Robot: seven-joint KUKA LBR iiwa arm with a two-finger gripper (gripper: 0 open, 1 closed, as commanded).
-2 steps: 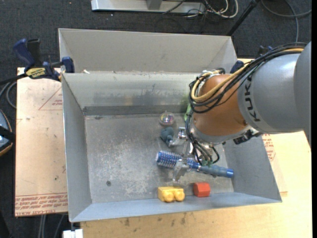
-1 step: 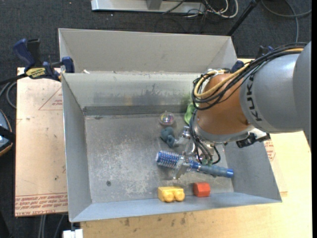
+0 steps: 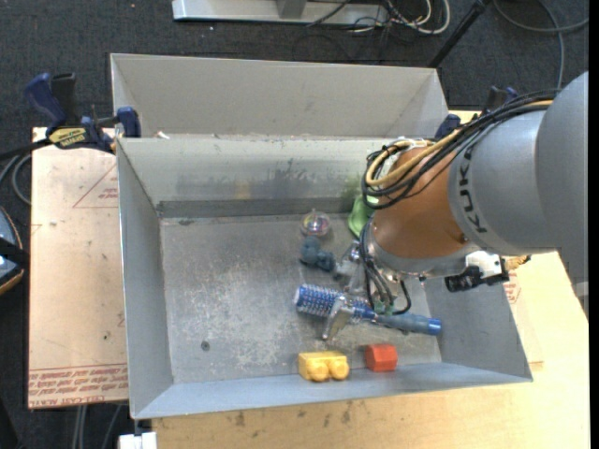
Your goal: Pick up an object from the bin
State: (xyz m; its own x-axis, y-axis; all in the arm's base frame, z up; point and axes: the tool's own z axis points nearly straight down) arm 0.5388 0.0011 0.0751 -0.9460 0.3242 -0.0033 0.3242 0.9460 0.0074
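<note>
My gripper (image 3: 343,311) is low in the bin, right of centre, under the orange wrist cover. It sits right over a blue hairbrush (image 3: 318,299), whose bristled head pokes out to the left and whose blue handle (image 3: 417,324) runs out to the right. Whether the brush is in its grasp cannot be told. A yellow lumpy toy (image 3: 323,367) and a small red block (image 3: 381,356) lie just in front, by the bin's near wall. A dark blue-grey object (image 3: 316,255) lies a little behind the gripper.
A small clear ball with pink inside (image 3: 315,223) rests near the back of the floor. A green object (image 3: 359,213) is half hidden behind the arm. The arm covers the bin's right side.
</note>
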